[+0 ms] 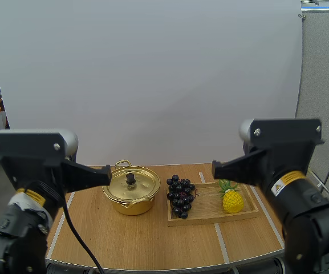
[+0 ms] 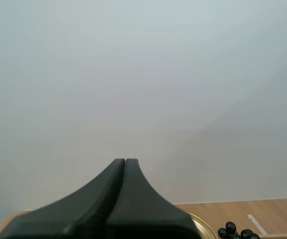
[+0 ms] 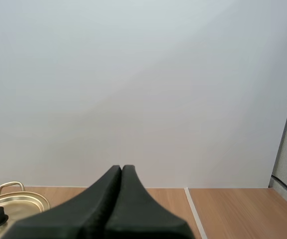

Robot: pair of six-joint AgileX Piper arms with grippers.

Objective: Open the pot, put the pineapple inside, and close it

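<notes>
Left and right jaws are pressed together, empty, above the table (image 1: 153,240); the lidded pot (image 1: 131,204) stands beside the grapes (image 1: 232,201) on their tray (image 1: 210,221).

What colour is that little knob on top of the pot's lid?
The knob is black, on a shiny gold lid; the high view shows it best.

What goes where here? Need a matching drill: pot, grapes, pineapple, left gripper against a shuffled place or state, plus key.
Things:
1. pot
2. grapes
3. pineapple
4. left gripper

Place or state:
A. on the tray, at the end farther from the pot
B. shut, holding nothing
C. on the bare table, lid on
D. on the tray, at the end nearer the pot

Pairs: 1-C, 2-D, 3-A, 4-B
</notes>
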